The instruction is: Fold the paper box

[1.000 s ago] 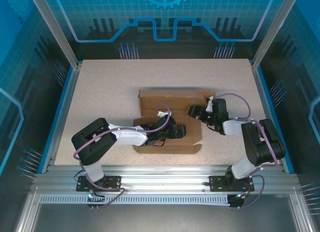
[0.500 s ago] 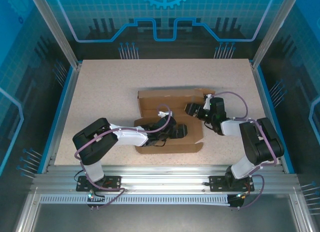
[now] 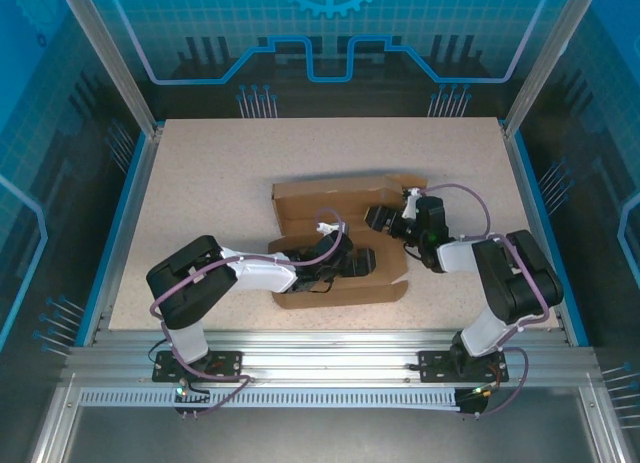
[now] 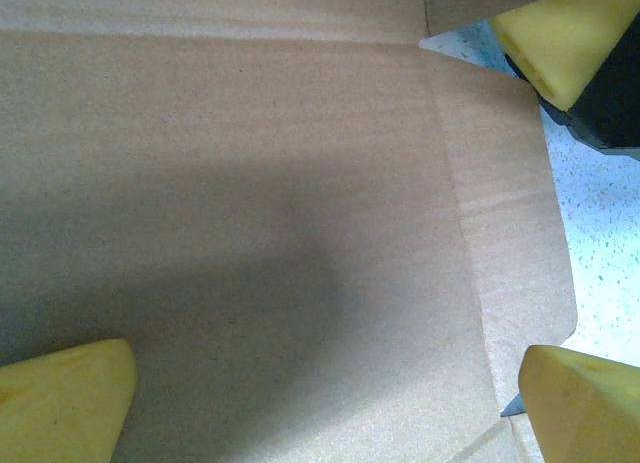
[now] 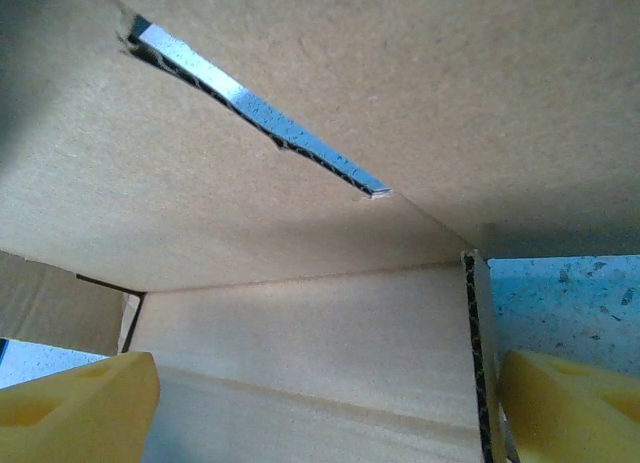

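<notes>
The paper box (image 3: 325, 198) is laid in the middle of the desk (image 3: 210, 183), long axis left to right. The left jaws are held over its floor, fully spread and empty. Its raised right end flap (image 3: 405, 184) is faced by the nearer right jaws, spread wide, with nothing clamped.

The paper box (image 3: 322, 200) is plain brown cardboard, lying mid-table (image 3: 200, 183). It is partly folded, with far and right flaps raised. One panel has a narrow slot.
</notes>
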You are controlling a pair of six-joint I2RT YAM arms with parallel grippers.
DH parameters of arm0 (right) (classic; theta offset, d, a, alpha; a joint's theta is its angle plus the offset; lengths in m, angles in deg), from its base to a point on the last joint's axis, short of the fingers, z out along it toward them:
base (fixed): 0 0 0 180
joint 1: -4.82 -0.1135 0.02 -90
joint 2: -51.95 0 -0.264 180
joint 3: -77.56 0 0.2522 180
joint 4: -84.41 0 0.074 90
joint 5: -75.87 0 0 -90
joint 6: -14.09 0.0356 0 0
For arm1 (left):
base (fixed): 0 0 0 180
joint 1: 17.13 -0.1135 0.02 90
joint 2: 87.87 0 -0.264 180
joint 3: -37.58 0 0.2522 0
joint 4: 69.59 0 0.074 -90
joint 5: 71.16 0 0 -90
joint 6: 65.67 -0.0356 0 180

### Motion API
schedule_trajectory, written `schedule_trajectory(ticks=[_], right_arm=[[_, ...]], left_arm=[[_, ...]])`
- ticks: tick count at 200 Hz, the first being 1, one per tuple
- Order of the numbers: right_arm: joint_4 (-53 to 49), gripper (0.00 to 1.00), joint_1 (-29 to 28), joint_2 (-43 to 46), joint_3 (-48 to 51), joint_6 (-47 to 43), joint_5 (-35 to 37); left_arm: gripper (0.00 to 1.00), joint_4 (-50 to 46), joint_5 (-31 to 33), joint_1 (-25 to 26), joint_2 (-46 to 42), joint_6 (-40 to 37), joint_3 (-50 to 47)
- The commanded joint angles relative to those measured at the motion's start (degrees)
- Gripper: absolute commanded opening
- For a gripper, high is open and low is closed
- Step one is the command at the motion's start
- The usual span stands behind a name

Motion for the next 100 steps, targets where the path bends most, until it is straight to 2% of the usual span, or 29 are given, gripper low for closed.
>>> schedule_trajectory(ticks=[1,48,100], right_arm=[[6.0,0.88,-1.2,-1.6,0.8,1.4,-2.0],[11.3,0.81,-1.1,-4.1,1.9,3.5,-3.1],[11.9,0.73,-1.2,-1.7,4.8,4.3,1.7]], left_arm=[[0.99,-2.9,-2.2,1.2,2.6,2.5,-1.1],[0.99,-3.0,-1.9,1.2,2.3,2.7,-1.4],[0.99,-2.8,-1.8,1.1,2.4,2.9,-1.5]])
